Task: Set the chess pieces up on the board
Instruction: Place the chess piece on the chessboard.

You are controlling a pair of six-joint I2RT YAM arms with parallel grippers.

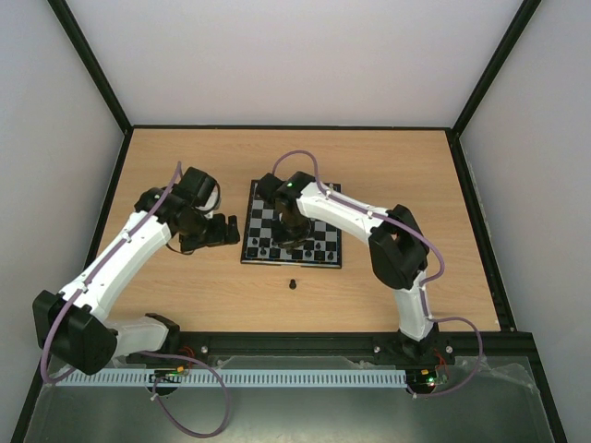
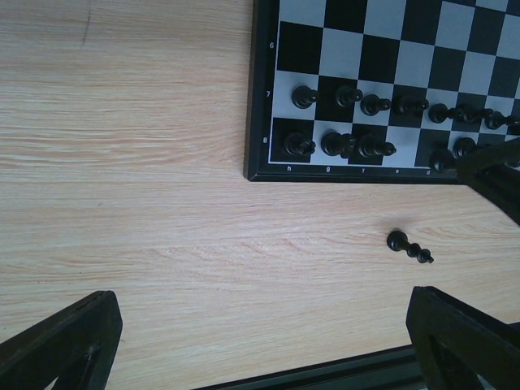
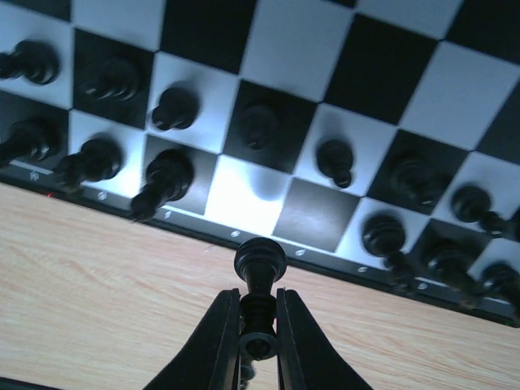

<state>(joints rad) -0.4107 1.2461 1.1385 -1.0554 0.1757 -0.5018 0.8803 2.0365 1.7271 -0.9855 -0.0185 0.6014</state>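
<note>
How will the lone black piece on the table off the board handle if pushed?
Likely rigid and very light: the lone black piece is smaller than one square of the board. Its round base and narrow top suggest it tips or rolls easily when nudged. Being small, it may slip from jaws.

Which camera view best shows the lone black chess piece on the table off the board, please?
The left wrist view: the lone black piece shows sharply against the table, its whole outline clear. The top external view gives only a tiny dark speck near the board. The right wrist view shows only a small part of it.
</note>
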